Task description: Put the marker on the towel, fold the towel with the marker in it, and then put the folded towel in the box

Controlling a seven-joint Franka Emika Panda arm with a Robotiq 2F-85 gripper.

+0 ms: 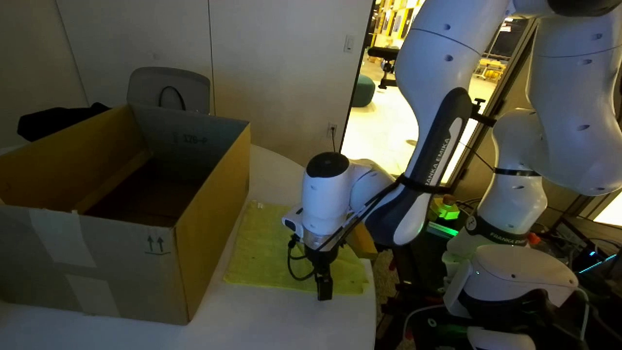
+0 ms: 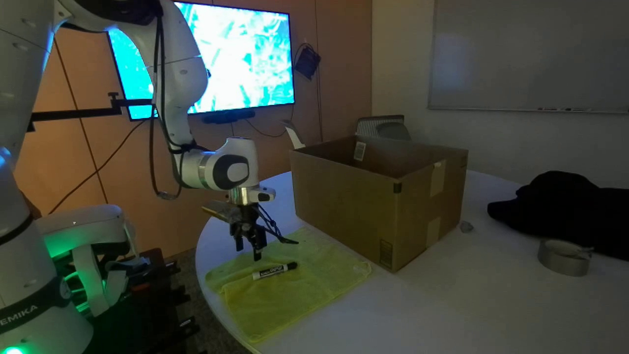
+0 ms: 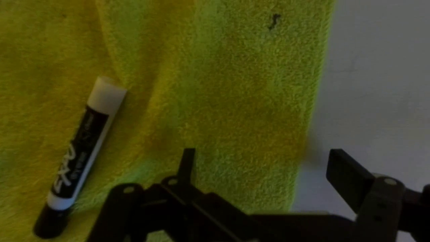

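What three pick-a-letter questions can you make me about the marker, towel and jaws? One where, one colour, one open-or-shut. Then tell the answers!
1. Where does the marker lie?
A) In the box
B) On the towel
C) Between the jaws

2. What colour is the towel?
A) Red
B) Blue
C) Yellow

3. How are the jaws?
A) Apart
B) Shut, empty
C) Shut on the marker

1 B: the wrist view shows it there.
2 C: it looks yellow in every view.
3 A: a gap parts them in the wrist view.
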